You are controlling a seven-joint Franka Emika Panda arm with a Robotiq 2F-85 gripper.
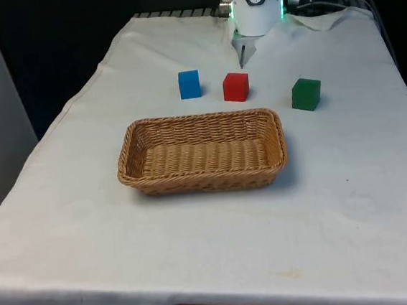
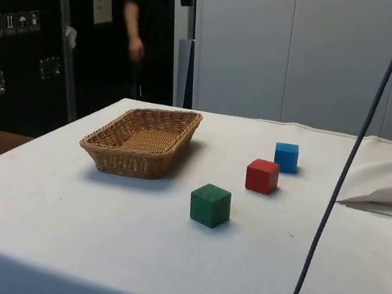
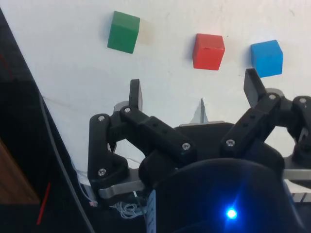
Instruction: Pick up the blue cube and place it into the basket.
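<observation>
The basket [image 1: 202,155] holds nothing; the blue cube [image 1: 189,84] sits beyond it; the gripper [image 3: 193,94] hangs with fingers spread wide.

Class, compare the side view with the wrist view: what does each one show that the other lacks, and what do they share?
Side view alone: the wicker basket standing empty on the white cloth, dark cabinets behind it, and a person's arm in the background.

Wrist view alone: the gripper, its fingers spread wide apart above the cloth and holding nothing.

Both: the blue cube, the red cube and the green cube, lying apart from one another in a row with red in the middle.
</observation>
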